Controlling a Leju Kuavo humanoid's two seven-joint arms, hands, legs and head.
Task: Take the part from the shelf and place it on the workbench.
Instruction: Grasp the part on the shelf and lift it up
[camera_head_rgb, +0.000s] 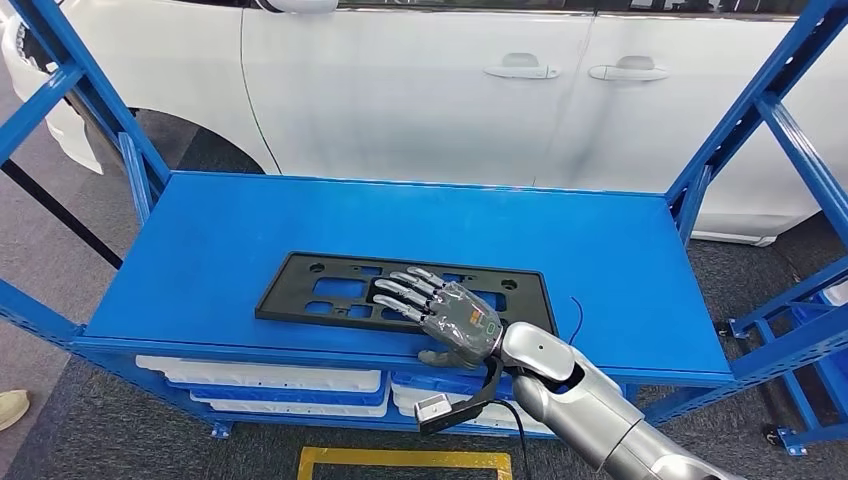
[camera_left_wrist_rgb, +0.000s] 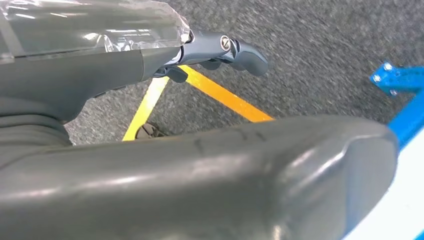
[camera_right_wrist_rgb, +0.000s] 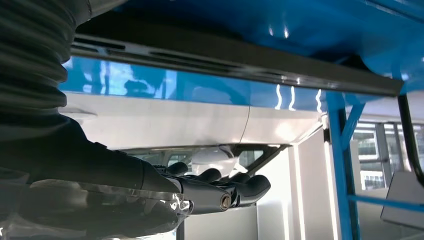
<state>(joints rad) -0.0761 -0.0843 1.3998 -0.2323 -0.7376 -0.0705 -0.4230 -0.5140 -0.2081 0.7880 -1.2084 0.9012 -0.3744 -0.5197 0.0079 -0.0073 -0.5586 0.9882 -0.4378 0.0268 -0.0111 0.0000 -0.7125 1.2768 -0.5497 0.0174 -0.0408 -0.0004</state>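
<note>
Right hand (camera_head_rgb: 450, 315) nearest my camera, fingers spread flat over black part (camera_head_rgb: 320, 290) (contact uncertain), part flat on blue shelf (camera_head_rgb: 200, 250), left hand (camera_left_wrist_rgb: 220, 50) hanging, fingers curled, nothing held

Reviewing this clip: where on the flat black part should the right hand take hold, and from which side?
The black part lies flat on the blue shelf, near the front edge. Its thin near long edge, or a rim of one of its cut-outs, looks best, approached from the robot's side. The right hand hovers or rests over its right half, fingers spread. The left hand hangs over the floor.
</note>
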